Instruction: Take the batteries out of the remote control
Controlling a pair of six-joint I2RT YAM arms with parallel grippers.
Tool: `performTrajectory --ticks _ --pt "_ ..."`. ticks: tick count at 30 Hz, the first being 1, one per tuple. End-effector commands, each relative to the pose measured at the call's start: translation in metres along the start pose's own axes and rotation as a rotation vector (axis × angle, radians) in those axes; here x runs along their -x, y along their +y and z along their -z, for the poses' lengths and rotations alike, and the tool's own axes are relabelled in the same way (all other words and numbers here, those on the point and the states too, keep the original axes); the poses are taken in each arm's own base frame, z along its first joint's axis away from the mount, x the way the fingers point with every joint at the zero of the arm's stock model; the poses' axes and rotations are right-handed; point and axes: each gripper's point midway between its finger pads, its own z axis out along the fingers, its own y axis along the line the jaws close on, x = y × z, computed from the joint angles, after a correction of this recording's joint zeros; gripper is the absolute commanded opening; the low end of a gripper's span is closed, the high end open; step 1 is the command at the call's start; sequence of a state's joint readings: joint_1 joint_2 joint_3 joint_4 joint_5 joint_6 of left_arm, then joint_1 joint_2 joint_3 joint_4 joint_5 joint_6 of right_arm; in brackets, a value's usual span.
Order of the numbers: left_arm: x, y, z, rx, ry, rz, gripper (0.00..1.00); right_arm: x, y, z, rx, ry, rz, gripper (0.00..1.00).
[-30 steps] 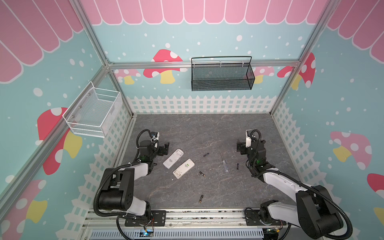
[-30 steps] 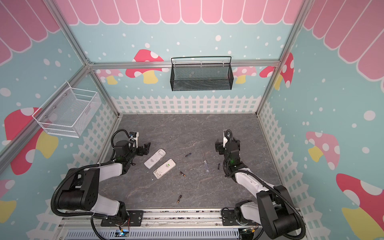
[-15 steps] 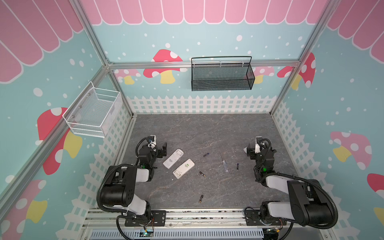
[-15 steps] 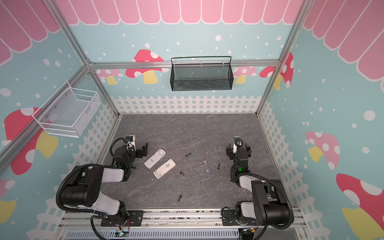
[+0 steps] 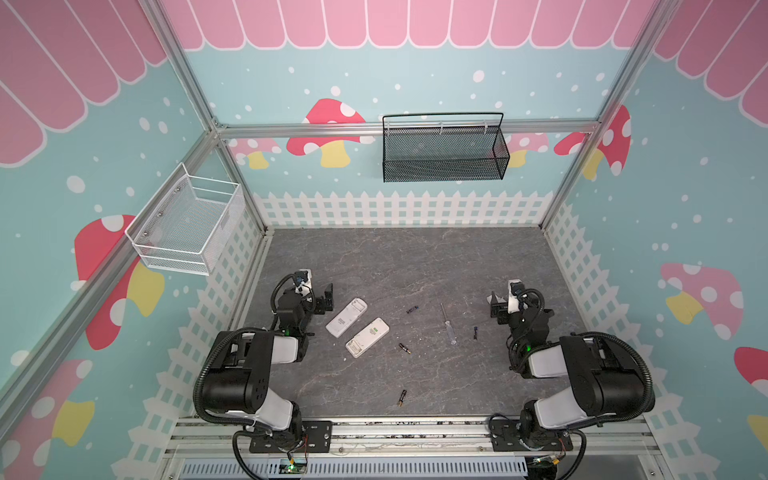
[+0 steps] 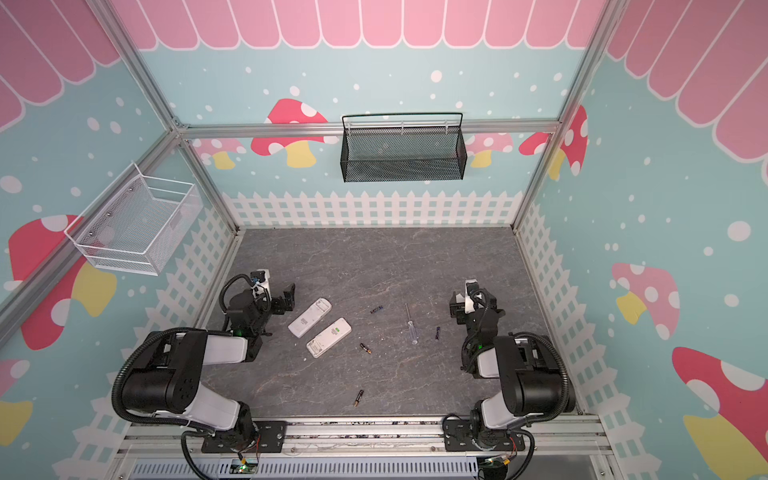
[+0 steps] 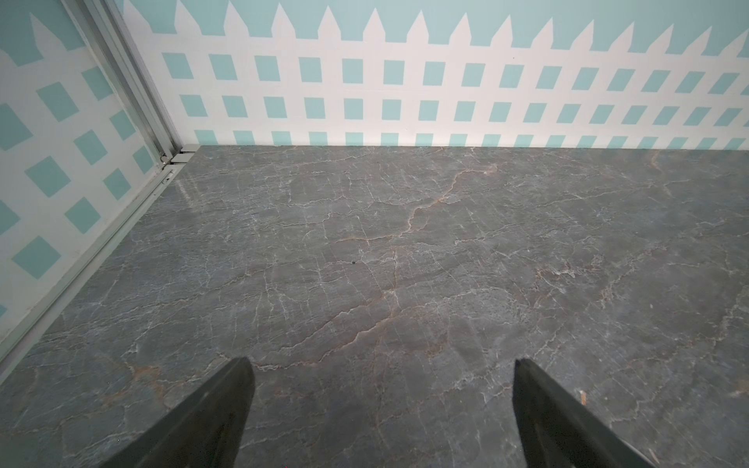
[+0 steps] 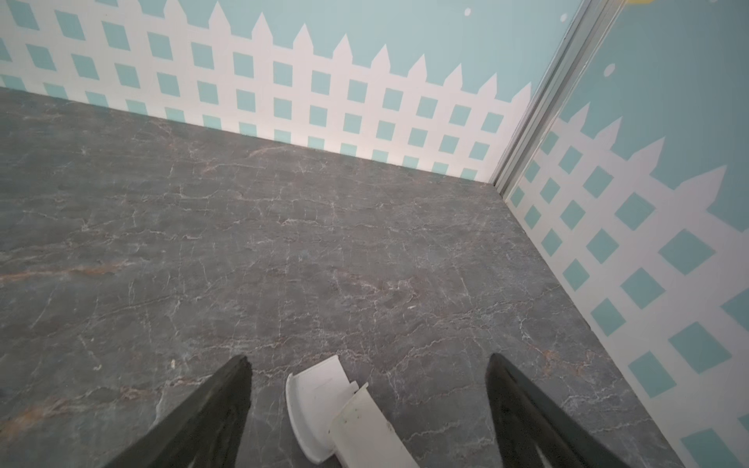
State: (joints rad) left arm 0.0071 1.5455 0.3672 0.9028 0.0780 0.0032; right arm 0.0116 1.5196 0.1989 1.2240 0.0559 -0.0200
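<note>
Top views: four batteries (image 5: 404, 348) scattered on table (image 5: 415, 266).

My table (image 5: 374, 257) carries: left remote (image 5: 346, 317) and right remote (image 5: 368, 337) side by side, left of centre. Screwdriver (image 5: 448, 324) right of centre. Far battery (image 5: 412, 309) between remotes and screwdriver. Middle battery (image 5: 404, 348) just right of the right remote. Right battery (image 5: 476, 331) near the screwdriver, on its right. Near battery (image 5: 401, 397) alone toward the front edge. I see two overlapping covers (image 8: 312, 401) lying below my right gripper (image 8: 367, 358).
</note>
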Motion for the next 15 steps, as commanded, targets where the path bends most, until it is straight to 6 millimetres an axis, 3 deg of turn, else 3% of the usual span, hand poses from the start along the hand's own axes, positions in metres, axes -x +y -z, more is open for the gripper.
performTrajectory --ticks 1,5,15 --pt "0.0104 0.0032 -0.0008 0.014 -0.03 0.02 1.0 0.017 -0.0054 -0.0054 0.018 -0.056 -0.025 0.94" --pt "0.0105 0.0034 -0.0008 0.015 -0.032 0.02 1.0 0.0178 -0.0077 -0.0043 0.026 -0.067 -0.032 0.98" --pt "0.0098 0.0034 -0.0007 0.017 -0.028 0.019 1.0 0.0189 -0.006 -0.0029 0.031 -0.075 -0.027 0.99"
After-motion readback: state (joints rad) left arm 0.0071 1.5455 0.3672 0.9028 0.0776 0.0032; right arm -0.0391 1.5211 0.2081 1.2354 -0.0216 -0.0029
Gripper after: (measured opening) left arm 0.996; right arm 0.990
